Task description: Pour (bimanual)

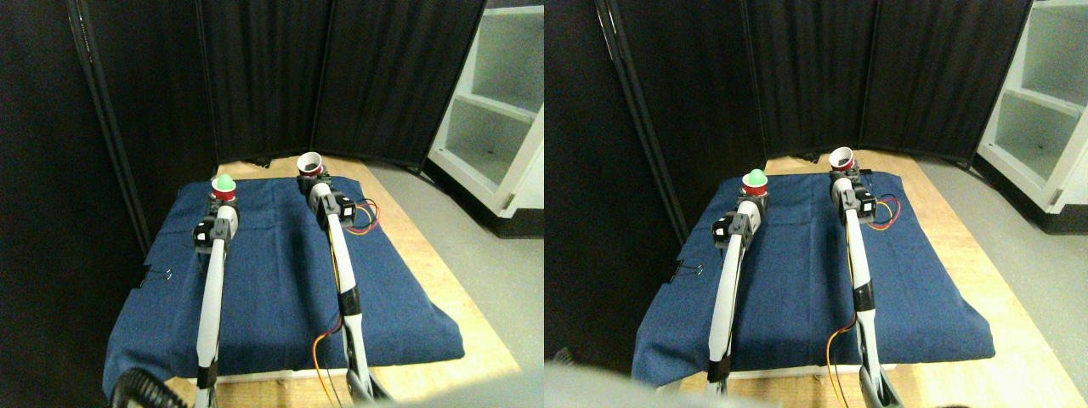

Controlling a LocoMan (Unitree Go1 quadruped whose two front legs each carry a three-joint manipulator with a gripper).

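two arms reach to two cups on the blue cloth [280, 272].
left gripper [223, 202] is at the red cup [223, 190] with a green ball [225, 181]; right gripper [313, 180] at the empty cup [309, 163]. i cannot tell how open the fingers are.

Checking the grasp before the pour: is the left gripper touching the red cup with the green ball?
Cannot tell. In the stereo pair view the left gripper meets the red cup under the green ball, too small to show contact.

Bare cloth [280, 280] between both arms
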